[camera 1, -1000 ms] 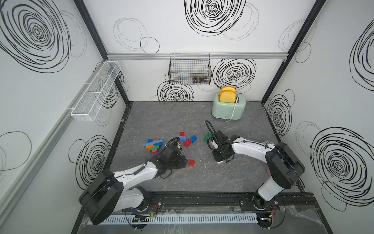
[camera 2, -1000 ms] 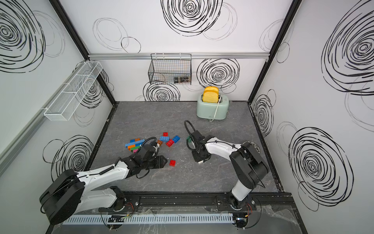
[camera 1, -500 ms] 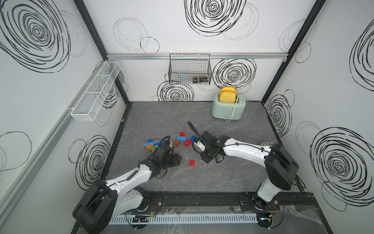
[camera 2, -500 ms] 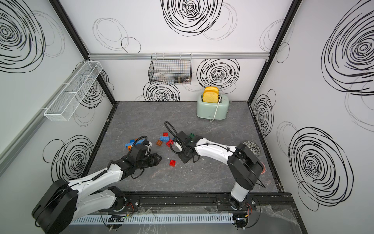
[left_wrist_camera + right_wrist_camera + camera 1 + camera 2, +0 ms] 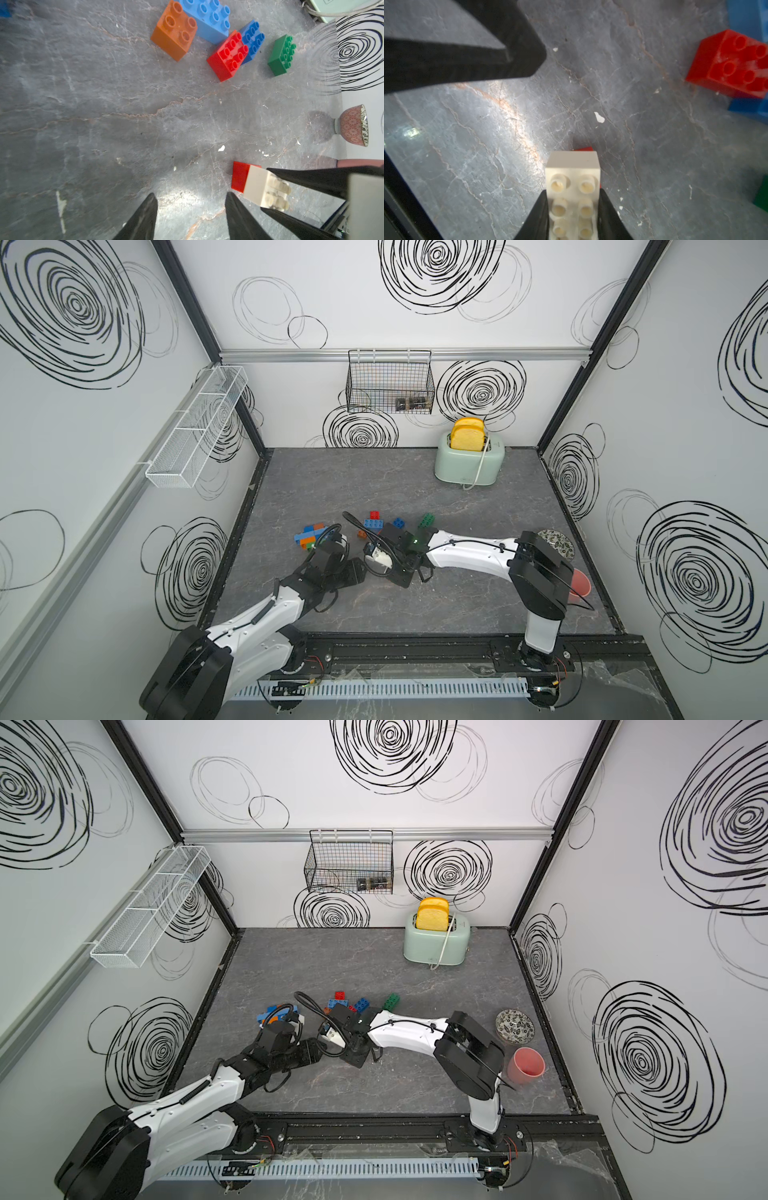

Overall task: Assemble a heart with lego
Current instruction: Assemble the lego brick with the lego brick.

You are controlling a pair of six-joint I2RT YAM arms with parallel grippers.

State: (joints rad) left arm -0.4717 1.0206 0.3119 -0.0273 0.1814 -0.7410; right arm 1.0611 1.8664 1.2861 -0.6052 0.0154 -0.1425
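Note:
My right gripper (image 5: 573, 193) is shut on a white brick (image 5: 573, 187), gripping its long sides with the studs facing the wrist camera. The brick's far end sits over a red brick (image 5: 583, 148) on the grey floor; I cannot tell if they touch. The left wrist view shows the same white brick (image 5: 261, 187) against that red brick (image 5: 240, 176). My left gripper (image 5: 190, 196) stands open and empty just beside them. In both top views the white brick (image 5: 379, 560) (image 5: 332, 1038) lies between the two wrists.
Loose bricks lie farther back: orange (image 5: 174, 31), light blue (image 5: 209, 18), red (image 5: 228, 56), blue (image 5: 252, 41), green (image 5: 280, 55). A mixed brick cluster (image 5: 309, 535) sits behind the left wrist. Toaster (image 5: 469, 460) at the back, bowl (image 5: 557, 545) and pink cup (image 5: 579, 585) to the right.
The right arm has swung left, bringing the white brick down to the lone red brick. The left gripper has drawn back a little to the left and stays open.

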